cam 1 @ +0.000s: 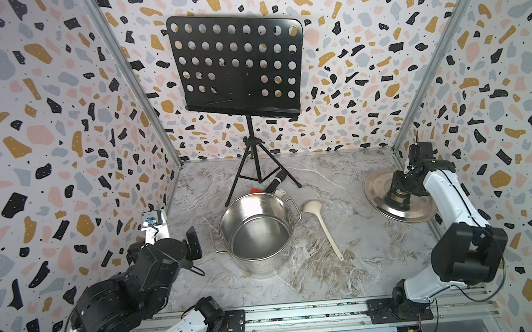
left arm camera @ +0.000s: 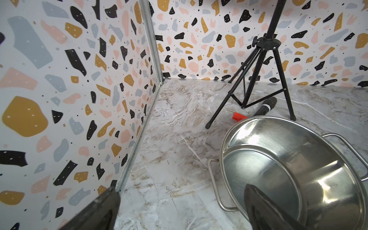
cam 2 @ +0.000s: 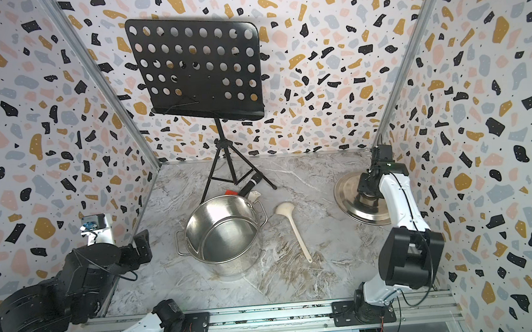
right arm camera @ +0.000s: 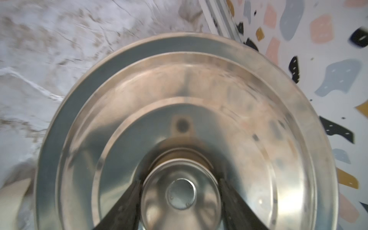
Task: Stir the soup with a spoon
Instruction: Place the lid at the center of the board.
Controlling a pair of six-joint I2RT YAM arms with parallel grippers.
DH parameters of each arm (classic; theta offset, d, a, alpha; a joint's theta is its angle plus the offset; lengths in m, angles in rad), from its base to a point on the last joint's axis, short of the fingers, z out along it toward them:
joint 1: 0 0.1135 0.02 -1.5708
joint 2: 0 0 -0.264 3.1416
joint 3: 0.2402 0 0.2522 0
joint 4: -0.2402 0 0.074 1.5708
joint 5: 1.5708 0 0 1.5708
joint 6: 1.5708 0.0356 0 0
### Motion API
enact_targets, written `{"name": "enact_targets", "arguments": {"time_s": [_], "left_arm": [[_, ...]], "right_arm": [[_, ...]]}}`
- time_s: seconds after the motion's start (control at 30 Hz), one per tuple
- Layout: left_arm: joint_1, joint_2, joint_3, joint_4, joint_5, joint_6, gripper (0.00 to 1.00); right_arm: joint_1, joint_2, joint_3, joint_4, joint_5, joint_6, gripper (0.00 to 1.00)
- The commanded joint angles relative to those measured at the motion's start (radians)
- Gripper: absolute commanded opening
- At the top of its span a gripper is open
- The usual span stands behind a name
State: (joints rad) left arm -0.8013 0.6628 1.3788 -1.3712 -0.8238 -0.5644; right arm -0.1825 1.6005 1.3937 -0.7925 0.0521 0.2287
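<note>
Stainless-steel pot (cam 1: 261,210) stands uncovered, empty; cream-white plastic ladle (cam 1: 323,230) lies untouched on bench (cam 1: 330,281) near it. Right hand (right arm camera: 180,185) clamps knob (right arm camera: 181,192) of round steel lid (cam 1: 378,184); left hand (left arm camera: 180,194) gapes empty. Stirring not yet begun.

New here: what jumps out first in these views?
A tall black perforated music stand at the back centre dominates. In the middle sits an empty, lidless steel pot, a cream ladle lying beside it. On the right side, the right gripper clasps the lid by its knob.
</note>
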Motion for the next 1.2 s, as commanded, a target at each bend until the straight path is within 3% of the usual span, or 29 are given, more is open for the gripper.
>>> {"name": "enact_targets", "arguments": {"time_s": [0.0, 0.33, 0.6, 0.7, 0.8, 0.9, 1.0, 1.17], "left_arm": [[0.002, 0.036, -0.027, 0.107, 0.050, 0.039, 0.99], [0.002, 0.069, -0.070, 0.207, 0.092, 0.059, 0.99], [0.002, 0.079, -0.085, 0.221, 0.084, 0.079, 0.99], [0.002, 0.074, -0.106, 0.248, 0.097, 0.109, 1.00], [0.002, 0.074, -0.117, 0.284, 0.128, 0.162, 0.99], [0.002, 0.090, -0.115, 0.290, 0.135, 0.174, 0.99], [0.002, 0.107, -0.115, 0.297, 0.161, 0.183, 0.99], [0.002, 0.137, -0.126, 0.294, 0.203, 0.157, 1.00]], "right_arm": [[0.004, 0.040, 0.020, 0.166, -0.041, -0.027, 0.37], [-0.015, 0.345, 0.109, 0.286, -0.119, -0.005, 0.37], [-0.015, 0.436, 0.113, 0.316, -0.135, -0.002, 0.39], [-0.015, 0.449, 0.108, 0.318, -0.146, 0.000, 0.49], [-0.015, 0.440, 0.124, 0.299, -0.149, -0.004, 0.70], [-0.015, 0.400, 0.151, 0.268, -0.146, -0.005, 0.83], [-0.015, 0.335, 0.181, 0.219, -0.155, 0.002, 0.90], [0.008, 0.180, 0.178, 0.088, -0.158, 0.012, 0.93]]}}
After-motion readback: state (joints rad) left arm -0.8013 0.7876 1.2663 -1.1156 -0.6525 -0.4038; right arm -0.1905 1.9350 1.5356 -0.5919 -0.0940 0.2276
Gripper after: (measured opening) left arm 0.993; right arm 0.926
